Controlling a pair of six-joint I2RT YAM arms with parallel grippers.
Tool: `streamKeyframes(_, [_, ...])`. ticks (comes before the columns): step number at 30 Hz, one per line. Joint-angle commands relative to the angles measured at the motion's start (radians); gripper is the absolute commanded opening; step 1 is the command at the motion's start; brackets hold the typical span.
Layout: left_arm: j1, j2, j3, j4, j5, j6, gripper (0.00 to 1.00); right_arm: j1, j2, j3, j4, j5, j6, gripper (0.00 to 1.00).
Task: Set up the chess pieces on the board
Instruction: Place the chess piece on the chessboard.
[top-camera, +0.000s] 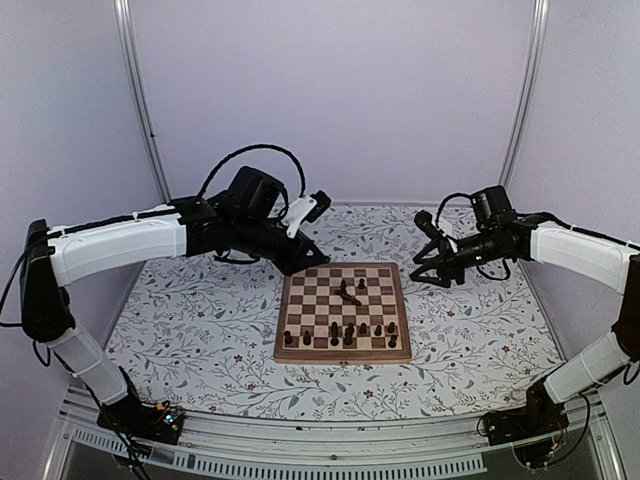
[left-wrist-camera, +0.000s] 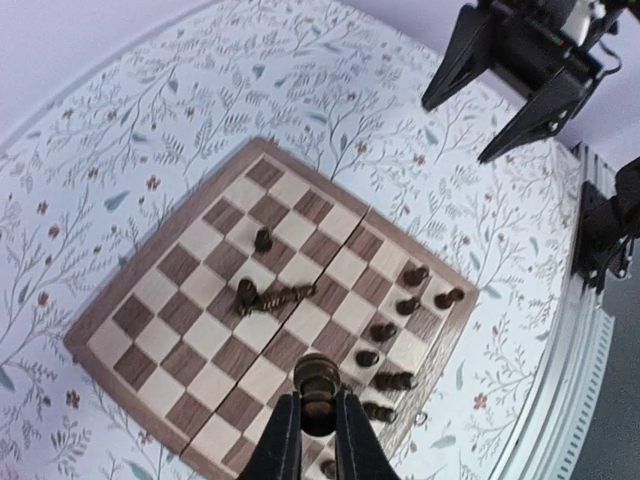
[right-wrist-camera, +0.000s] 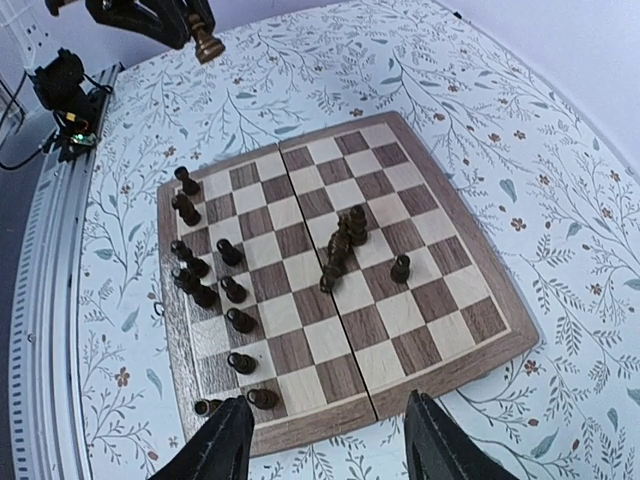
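Observation:
The wooden board (top-camera: 296, 351) lies mid-table, and shows in the left wrist view (left-wrist-camera: 108, 306) and the right wrist view (right-wrist-camera: 455, 350). Several dark chess pieces (top-camera: 350, 331) stand along its near rows. One piece (top-camera: 349, 292) lies toppled near the centre, and another (top-camera: 361, 283) stands behind it. My left gripper (left-wrist-camera: 318, 408) is shut on a dark chess piece (left-wrist-camera: 318, 380), held above the board's far left corner (top-camera: 306, 262). My right gripper (top-camera: 425, 270) is open and empty, hovering off the board's far right corner; its fingers (right-wrist-camera: 228, 444) frame the board edge.
The floral table surface (top-camera: 200, 340) surrounds the board. A metal rail (top-camera: 330, 440) runs along the near edge with both arm bases on it. White walls and two upright posts (top-camera: 140, 100) close in the back.

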Motion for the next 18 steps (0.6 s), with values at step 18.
streamKeyframes(18, [-0.113,0.247,0.165,-0.493,-0.116,0.093,0.10,0.000,-0.093,-0.089,0.151,0.133,0.003,0.59])
